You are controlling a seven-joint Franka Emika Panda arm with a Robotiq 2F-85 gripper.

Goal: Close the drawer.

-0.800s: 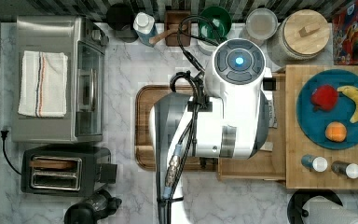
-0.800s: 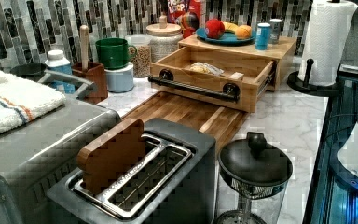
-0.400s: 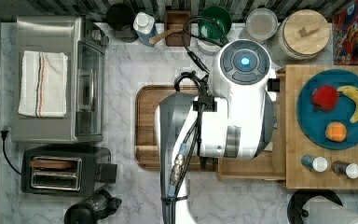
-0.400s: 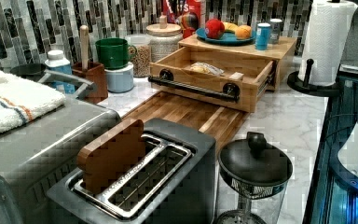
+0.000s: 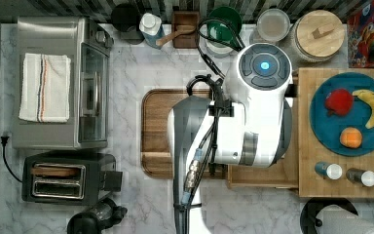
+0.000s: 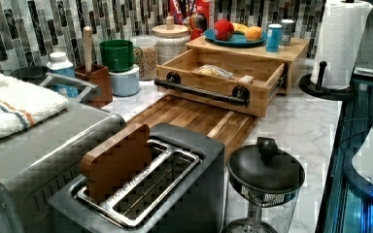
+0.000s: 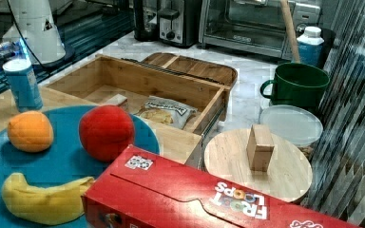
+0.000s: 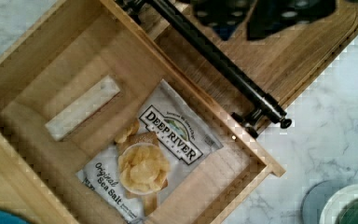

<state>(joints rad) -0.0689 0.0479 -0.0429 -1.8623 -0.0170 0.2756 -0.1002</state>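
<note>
One drawer (image 6: 209, 92) of light tan wood stands pulled open, far across the marble counter (image 6: 311, 131) in the left view. It is a shallow box with thin straight walls and a flat bottom. In the top view it juts from the left side of the block (image 5: 304, 175), and its front reaches the right edge of the tray (image 5: 156, 126). One black round bar handle (image 6: 199, 91) runs along its front on two round mounts. Inside lie one glossy chip bag (image 8: 154, 156) and one flat pale strip (image 8: 81, 107), apart. The one tray is darker wood with rounded corners. The block's top bears one round blue plate (image 5: 321, 122) with three fruits and, near it, two small shakers (image 5: 328, 170). The gripper (image 8: 251, 18) hangs above the handle; whether it is wide or narrow cannot be told.
</note>
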